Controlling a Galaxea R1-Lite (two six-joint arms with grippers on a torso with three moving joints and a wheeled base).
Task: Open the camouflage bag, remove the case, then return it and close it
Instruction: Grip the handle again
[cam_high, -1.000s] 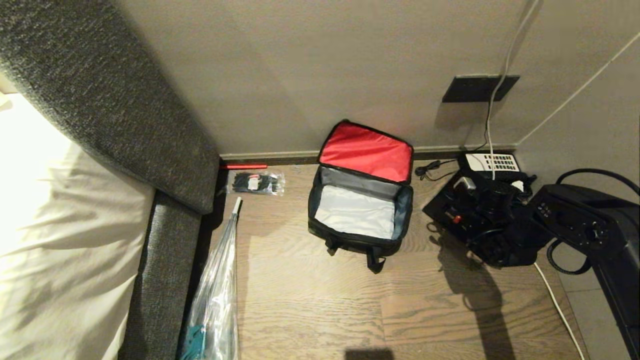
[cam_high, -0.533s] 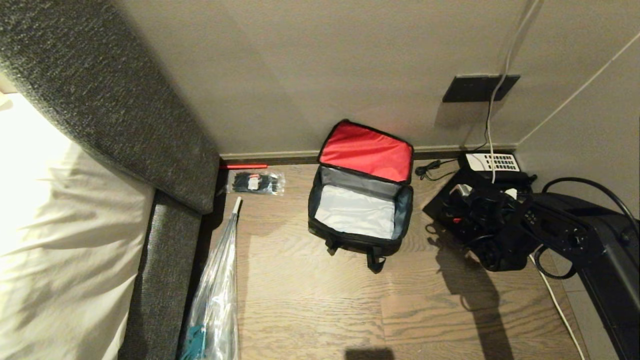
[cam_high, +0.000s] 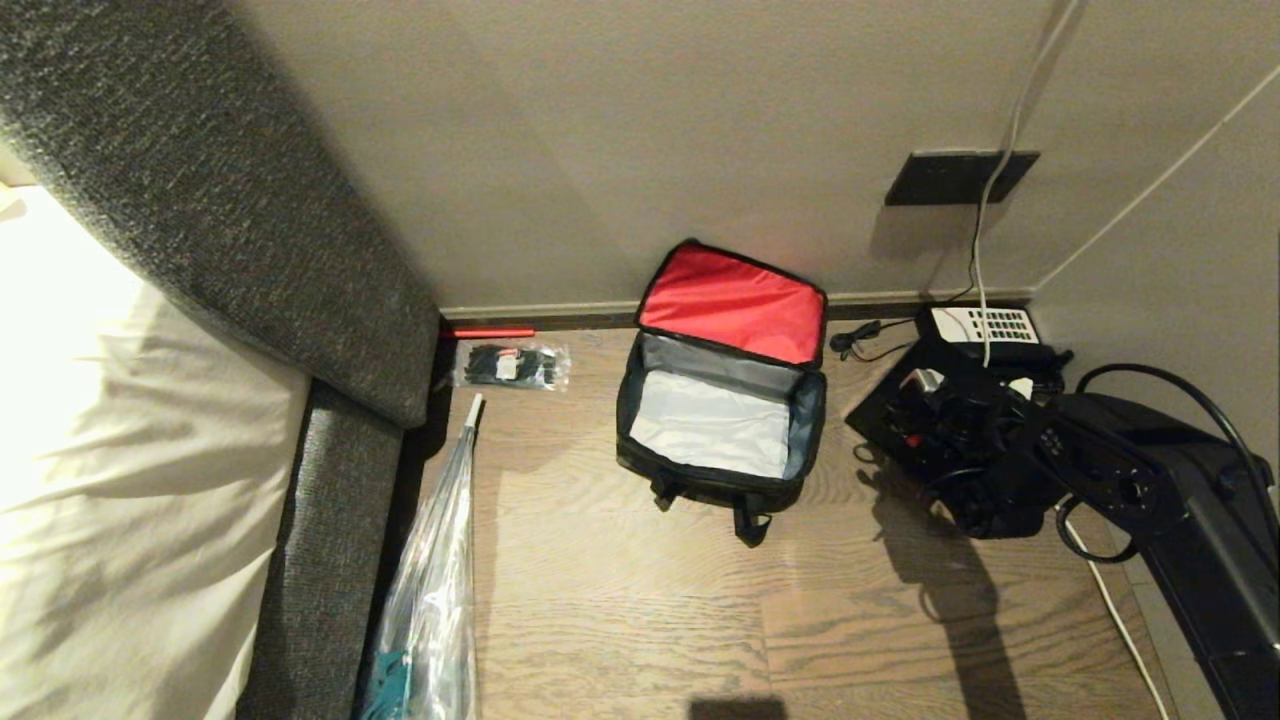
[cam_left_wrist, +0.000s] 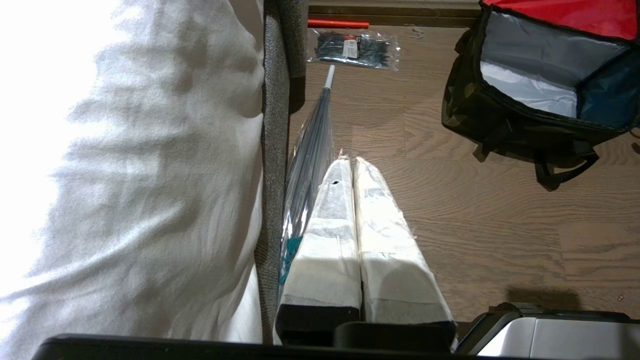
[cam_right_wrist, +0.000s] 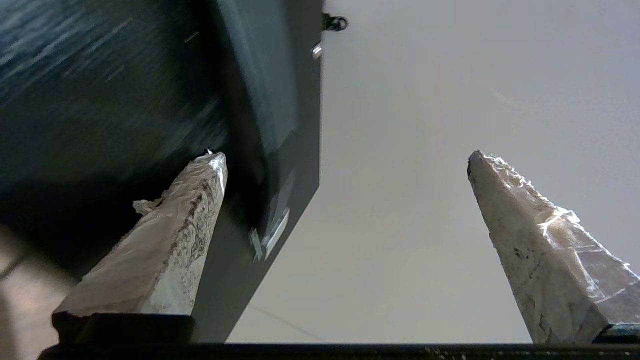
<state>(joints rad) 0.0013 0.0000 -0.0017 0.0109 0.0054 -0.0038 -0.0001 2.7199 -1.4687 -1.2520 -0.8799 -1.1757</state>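
Bag at centre of the head frame, on the wooden floor against the wall, lid flung back to bare red lining, pale interior exposed, nothing visible inside. Case just right of it, at right centre, lying on the floor below a white-keyed telephone, partly hidden under the black right arm. Right gripper over that case, fingers spread wide apart, gripping nothing, one fingertip before a dark blurred surface, the other against plain wall. Left gripper shown only in its wrist view, padded fingers pressed together and empty, beside a wrapped umbrella along the grey sofa at lower left. Packet of black ties near the skirting, left of the bag.
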